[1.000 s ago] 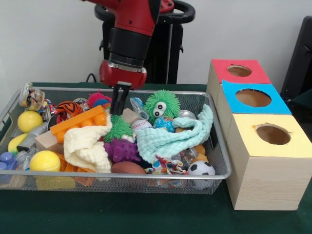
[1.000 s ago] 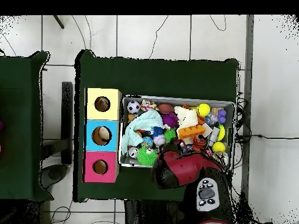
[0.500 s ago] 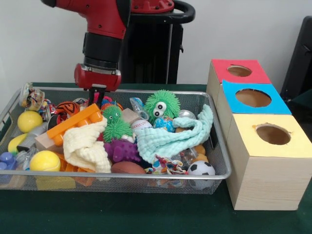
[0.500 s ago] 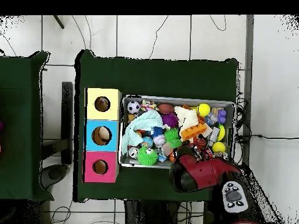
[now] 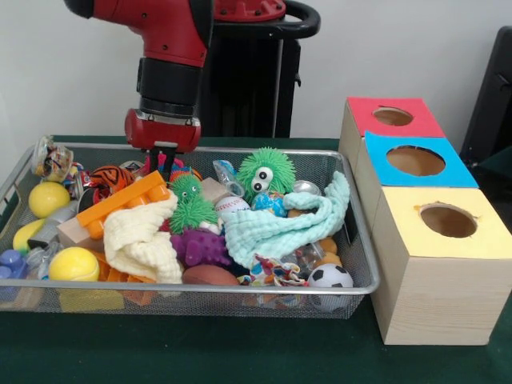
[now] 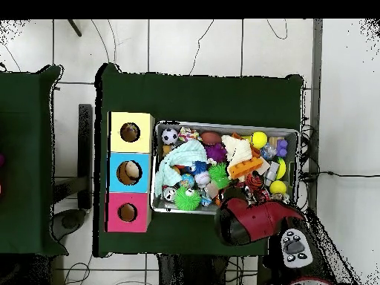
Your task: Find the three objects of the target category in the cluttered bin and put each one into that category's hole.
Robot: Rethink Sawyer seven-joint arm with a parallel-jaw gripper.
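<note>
Wire bin (image 5: 356, 264): crammed with toys; gripper (image 5: 162, 158) — low at its far side; finger spread: cannot tell.

No readable text, labels, brands or numbers anywhere: none on the silver wire-mesh bin (image 5: 356, 264), the toys inside it, or the three coloured-top wooden boxes (image 5: 436, 304).

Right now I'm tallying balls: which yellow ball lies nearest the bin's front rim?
The yellow ball at the front left, beside the cream cloth; the other yellow ball sits farther back.
</note>
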